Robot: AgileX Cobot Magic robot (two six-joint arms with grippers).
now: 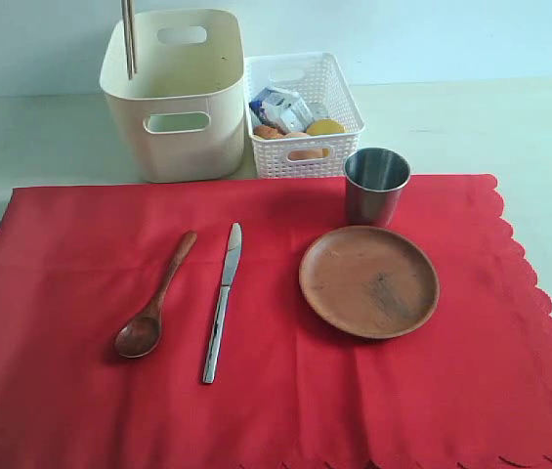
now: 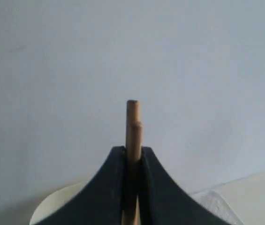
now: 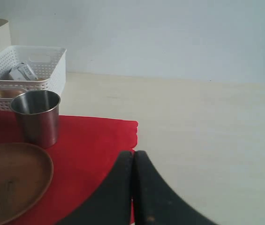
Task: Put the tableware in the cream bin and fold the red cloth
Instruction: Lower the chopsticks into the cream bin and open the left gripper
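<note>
The left gripper (image 2: 132,157) clamps the pair of chopsticks (image 2: 133,124), which hang upright over, perhaps into, the cream bin (image 1: 173,137). The right gripper (image 3: 133,159) is closed and empty by the edge of the red cloth (image 1: 80,391), where the spoon (image 1: 156,298), knife (image 1: 223,298), plate (image 1: 368,281) and cup (image 1: 375,186) rest

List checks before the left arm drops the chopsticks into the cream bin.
1. Left end effector shut on chopsticks: ok.
2. Chopsticks over cream bin opening: ok, close to its left wall in the exterior view.
3. Bin floor free: cannot tell, hidden.
4. Right end effector shut, empty, away from bin: ok.
5. Other tableware binned: not ok; spoon, knife, plate, cup lie on red cloth.
</note>
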